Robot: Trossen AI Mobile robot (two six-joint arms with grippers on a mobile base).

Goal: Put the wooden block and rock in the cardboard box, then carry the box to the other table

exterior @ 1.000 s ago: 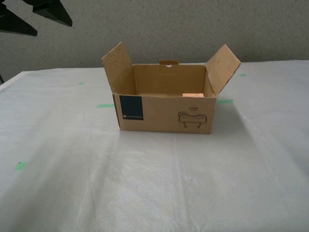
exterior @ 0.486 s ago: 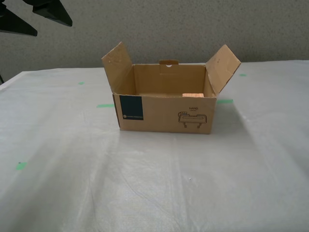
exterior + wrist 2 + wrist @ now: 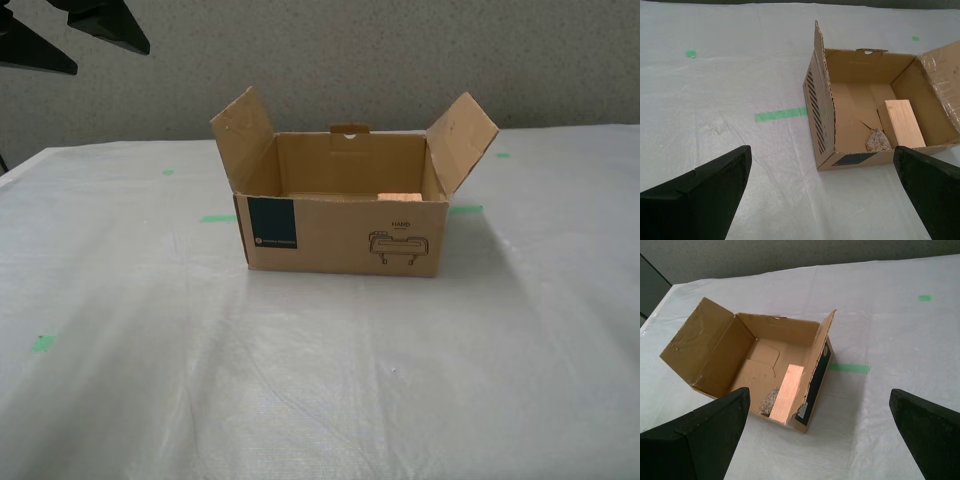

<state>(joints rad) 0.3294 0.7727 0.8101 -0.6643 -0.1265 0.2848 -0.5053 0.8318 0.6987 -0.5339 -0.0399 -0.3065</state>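
A speckled grey-beige wall (image 3: 400, 60) rises right behind the desk (image 3: 320, 380). The desk's whitish, wrinkled sheet shines softly under even light, with green tape marks (image 3: 218, 218) scattered across it.

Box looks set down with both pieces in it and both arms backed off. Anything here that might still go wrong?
Two small risks. The cardboard box sits on a wrinkled, glossy sheet over the table, so a bump might slide it. Its side flaps stand open and splayed; my first gripper or my second gripper, both open, may clip one. The wooden block and rock lie loose inside.
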